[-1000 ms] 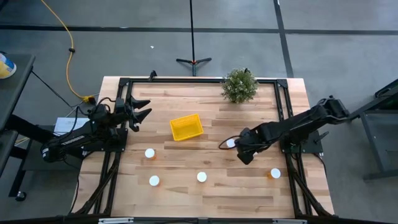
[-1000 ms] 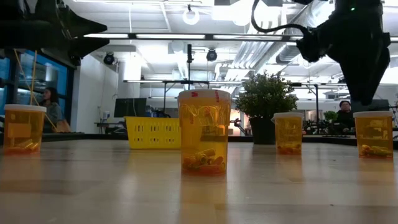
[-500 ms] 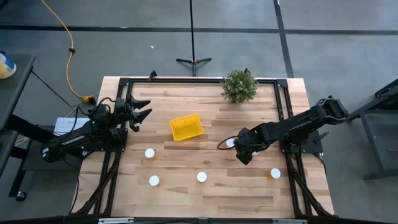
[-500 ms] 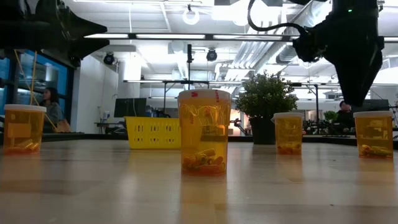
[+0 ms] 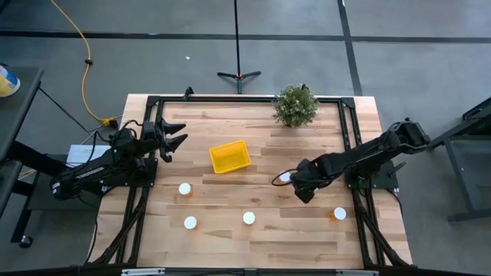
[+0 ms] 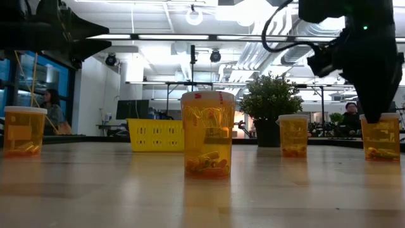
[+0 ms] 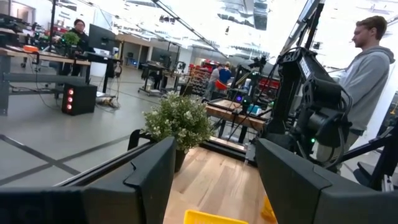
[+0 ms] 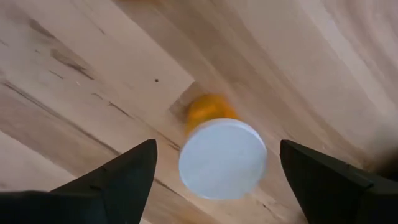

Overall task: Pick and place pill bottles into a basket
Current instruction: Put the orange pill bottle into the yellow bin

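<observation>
My right gripper [image 5: 296,182] is open and points down over a pill bottle [image 5: 285,177] standing upright on its base. In the right wrist view the bottle's white cap [image 8: 222,158] lies between my two fingers with a gap on each side. In the low view the gripper [image 6: 373,114] hangs just above this bottle [image 6: 380,136]. More bottles stand at the near left [image 5: 185,188] [image 5: 190,222], near middle [image 5: 248,218] and near right [image 5: 340,214]. The yellow basket [image 5: 230,156] sits mid-table. My left gripper [image 5: 175,136] waits open at the far left.
A green potted plant [image 5: 295,105] stands at the far edge, right of centre. Black frame rails [image 5: 350,130] run along the table's sides and back. A person [image 7: 367,62] stands beyond the table in the left wrist view. Bare wood lies between the basket and the bottles.
My right gripper has come down over the pill bottle, with a slight shift toward the table's right edge, and stays open. The bottles and the basket have not moved.
</observation>
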Tool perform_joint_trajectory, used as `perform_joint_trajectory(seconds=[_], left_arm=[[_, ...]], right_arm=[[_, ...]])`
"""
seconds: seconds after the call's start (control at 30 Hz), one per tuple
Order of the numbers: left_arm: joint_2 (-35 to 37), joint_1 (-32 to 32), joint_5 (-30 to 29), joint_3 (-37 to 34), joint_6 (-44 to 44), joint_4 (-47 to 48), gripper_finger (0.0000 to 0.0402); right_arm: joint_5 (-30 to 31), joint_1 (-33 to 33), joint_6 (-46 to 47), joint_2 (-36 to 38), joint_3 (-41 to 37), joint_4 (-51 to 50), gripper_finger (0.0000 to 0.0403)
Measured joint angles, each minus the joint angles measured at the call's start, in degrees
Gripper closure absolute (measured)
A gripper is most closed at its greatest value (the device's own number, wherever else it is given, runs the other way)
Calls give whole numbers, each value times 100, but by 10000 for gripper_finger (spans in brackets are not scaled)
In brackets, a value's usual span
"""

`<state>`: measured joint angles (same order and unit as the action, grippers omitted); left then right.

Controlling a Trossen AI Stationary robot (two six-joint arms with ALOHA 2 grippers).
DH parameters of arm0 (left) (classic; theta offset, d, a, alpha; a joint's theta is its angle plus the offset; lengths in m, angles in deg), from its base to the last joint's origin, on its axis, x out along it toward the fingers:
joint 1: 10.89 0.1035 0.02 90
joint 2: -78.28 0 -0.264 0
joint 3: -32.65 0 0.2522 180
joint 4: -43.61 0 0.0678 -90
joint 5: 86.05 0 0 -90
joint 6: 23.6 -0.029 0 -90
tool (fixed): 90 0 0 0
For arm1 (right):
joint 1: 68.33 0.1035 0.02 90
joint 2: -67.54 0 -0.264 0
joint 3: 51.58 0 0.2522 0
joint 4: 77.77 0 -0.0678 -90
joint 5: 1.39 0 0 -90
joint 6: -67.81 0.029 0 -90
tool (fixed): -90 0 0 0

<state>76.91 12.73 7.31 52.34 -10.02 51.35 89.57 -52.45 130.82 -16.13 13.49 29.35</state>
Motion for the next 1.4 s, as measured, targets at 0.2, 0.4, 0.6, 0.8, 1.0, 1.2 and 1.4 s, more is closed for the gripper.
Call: perform_joint_trajectory(seconds=[0.2,0.4,0.6,0.8,1.0,1.2,1.4], left_arm=[[0,0,-11,0,2,7,143],[2,0,-11,0,2,18,143],[1,0,-9,0,2,18,143],[2,0,-9,0,22,24,143],[0,0,-9,0,22,63,143],[1,0,-6,0,22,63,143],[1,0,-6,0,23,66,143]], right_arm=[[6,0,-107,7,-164,533,73],[-32,8,-274,7,-164,504,75],[43,28,-339,7,-165,484,75],[-25,28,-716,7,-164,477,76],[7,28,-1061,7,-164,477,76],[42,28,-1747,7,-164,477,76],[-78,28,-1873,7,-164,471,76]])
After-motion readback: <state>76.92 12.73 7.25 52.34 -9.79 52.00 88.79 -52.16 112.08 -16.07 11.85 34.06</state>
